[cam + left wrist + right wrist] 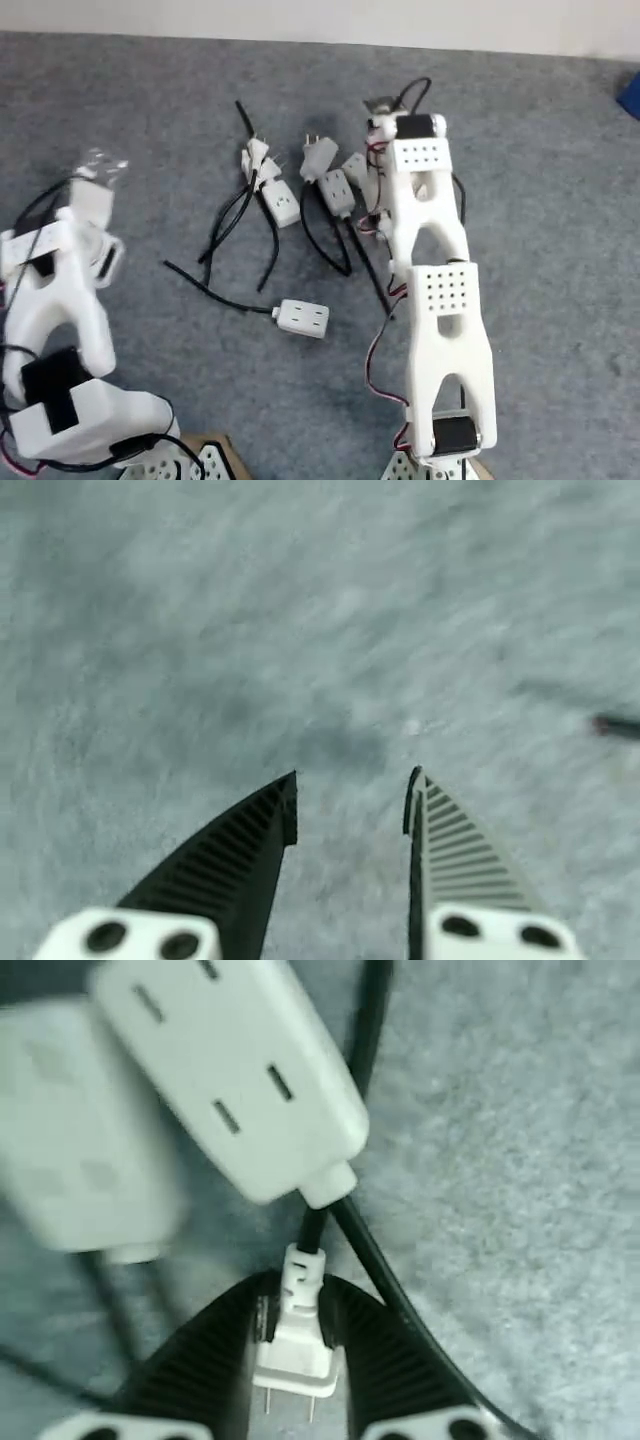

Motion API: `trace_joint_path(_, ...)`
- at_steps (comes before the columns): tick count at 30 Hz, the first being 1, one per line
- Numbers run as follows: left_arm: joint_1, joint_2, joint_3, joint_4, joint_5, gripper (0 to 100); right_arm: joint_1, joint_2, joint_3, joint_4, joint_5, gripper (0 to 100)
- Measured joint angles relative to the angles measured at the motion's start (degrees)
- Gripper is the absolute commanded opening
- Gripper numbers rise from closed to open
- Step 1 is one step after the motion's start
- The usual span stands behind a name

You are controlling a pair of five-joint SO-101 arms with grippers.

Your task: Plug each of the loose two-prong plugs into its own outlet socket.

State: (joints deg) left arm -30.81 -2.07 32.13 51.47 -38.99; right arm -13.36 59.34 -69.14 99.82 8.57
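Toward the far edge of the grey carpet [560,200], right of its middle, the right arm [430,230] stretches over a cluster of white electrical parts and black cords. The right gripper [298,1295] is clamped on a white two-prong plug [295,1350], with a black ribbed finger [215,1350] pressed against each flat side. The plug's two metal prongs point back toward the wrist, and its black cord [312,1228] leads out from between the fingertips. Just beyond the fingertips lies a white socket block [235,1070], slots facing up, its cord end close to the held plug's cord. A second block [70,1150] lies beside it, too blurred to read its slots.

In the high view, a loose plug [320,152] lies prongs outward near the far edge of the cluster, and another plug [257,152] lies just to its left. A lone socket strip [303,317] sits apart near the carpet's middle, with its trailing cord [215,290] running off toward the left edge.

By the left edge of the carpet stands the left arm [60,300]. The left gripper [352,778] is spread apart with nothing between its fingers and hangs above bare carpet. A dark cord tip [612,725] lies off to one side of it.
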Motion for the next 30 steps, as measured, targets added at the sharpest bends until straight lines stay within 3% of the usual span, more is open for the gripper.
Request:
trace_joint_path(4, 6.2, 0.0, -5.5, 5.4, 0.4, 19, -3.9, -12.5, 6.8, 0.0, -2.2, 0.5)
trace_joint_path(10, 12.9, 0.0, -24.2, 22.1, 10.9, 19, -10.1, -33.0, 26.3, 0.0, -5.8, 0.5)
trace_joint_path(17, 19.7, 0.0, -39.1, 38.2, 15.2, 20, -11.3, -53.2, 43.3, 0.0, -6.9, 0.5)
trace_joint_path(22, 24.6, -0.2, -46.2, 46.6, 16.6, 30, -11.3, -62.3, 53.5, -0.8, -8.6, 0.5)
trace_joint_path(30, 34.9, -6.9, -41.8, 48.7, 20.0, 35, -12.7, -73.9, 78.2, -20.7, -14.8, 0.5)
